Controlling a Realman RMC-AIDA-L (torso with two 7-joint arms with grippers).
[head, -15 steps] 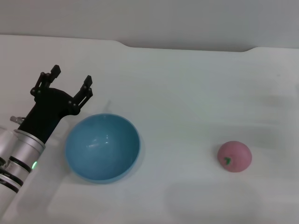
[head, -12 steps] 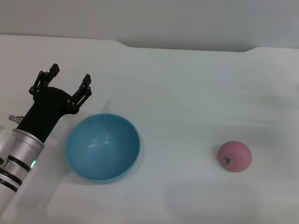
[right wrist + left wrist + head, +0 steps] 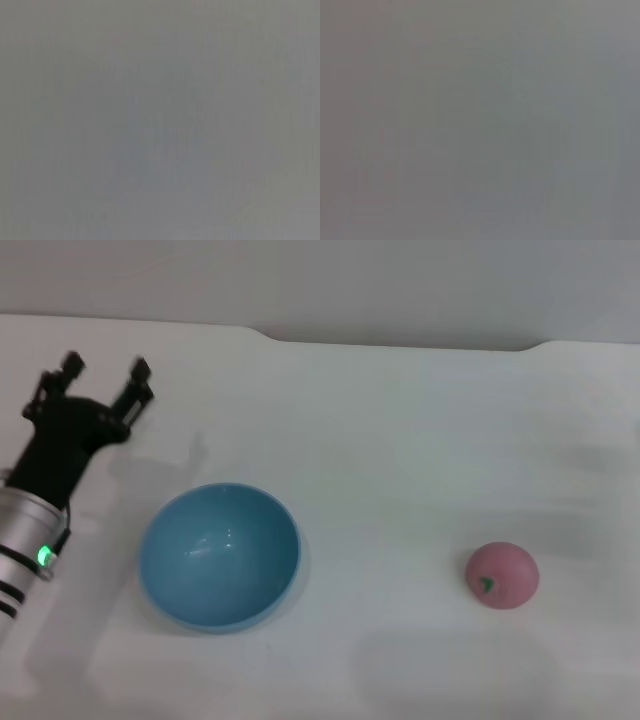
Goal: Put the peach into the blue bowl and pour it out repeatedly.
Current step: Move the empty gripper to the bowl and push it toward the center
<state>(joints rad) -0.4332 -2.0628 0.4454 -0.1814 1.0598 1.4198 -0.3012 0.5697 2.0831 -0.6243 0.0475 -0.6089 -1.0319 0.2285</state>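
Observation:
The blue bowl [image 3: 220, 555] stands upright and empty on the white table, left of centre in the head view. The pink peach [image 3: 502, 575] lies on the table far to the right of it, with its green leaf mark facing front. My left gripper [image 3: 103, 382] is open and empty, above the table behind and to the left of the bowl, apart from it. My right gripper is out of view. Both wrist views show only plain grey.
The white table [image 3: 400, 440] has a stepped back edge against a grey wall [image 3: 320, 280]. Nothing else lies on it.
My left gripper has moved away from the bowl, to the left and toward the back of the table, still open. The bowl and the peach have not moved.

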